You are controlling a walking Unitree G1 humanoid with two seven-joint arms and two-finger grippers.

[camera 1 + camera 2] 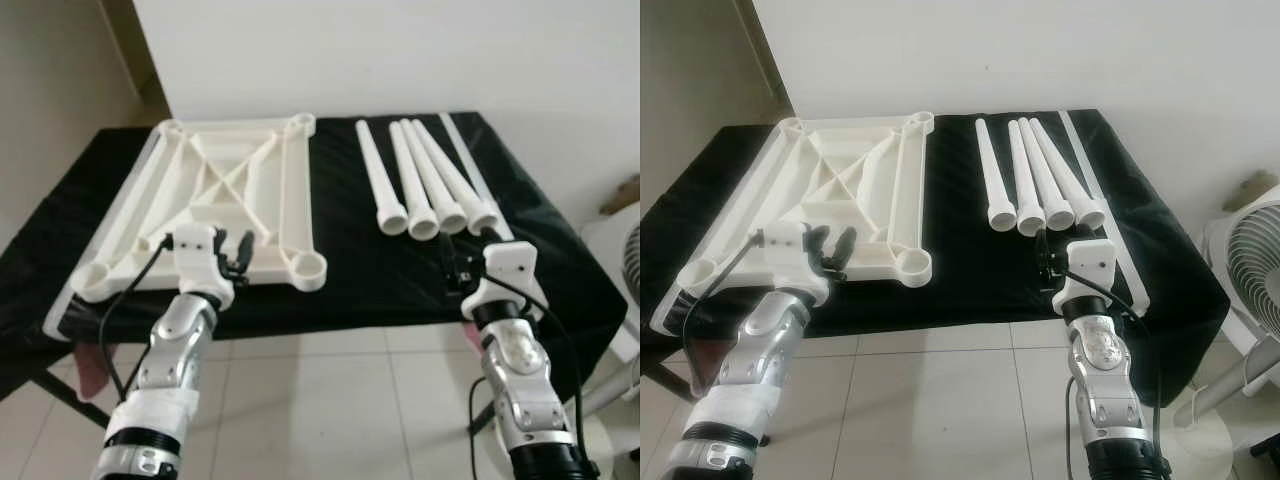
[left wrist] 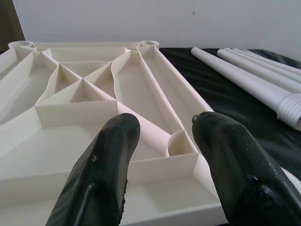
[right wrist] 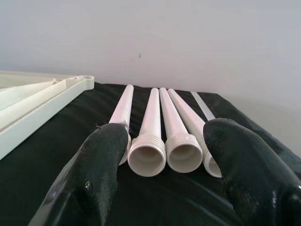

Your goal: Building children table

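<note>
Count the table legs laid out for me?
4 table legs, side by side on the black cloth, right of the tabletop. None looks hidden.

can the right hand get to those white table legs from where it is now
Probably yes. The right hand is open and faces the threaded ends of the four white legs, with bare black cloth between them.

Cream tabletop (image 1: pixel 240 190) and white legs (image 1: pixel 420 180) on black cloth (image 1: pixel 380 270).
</note>
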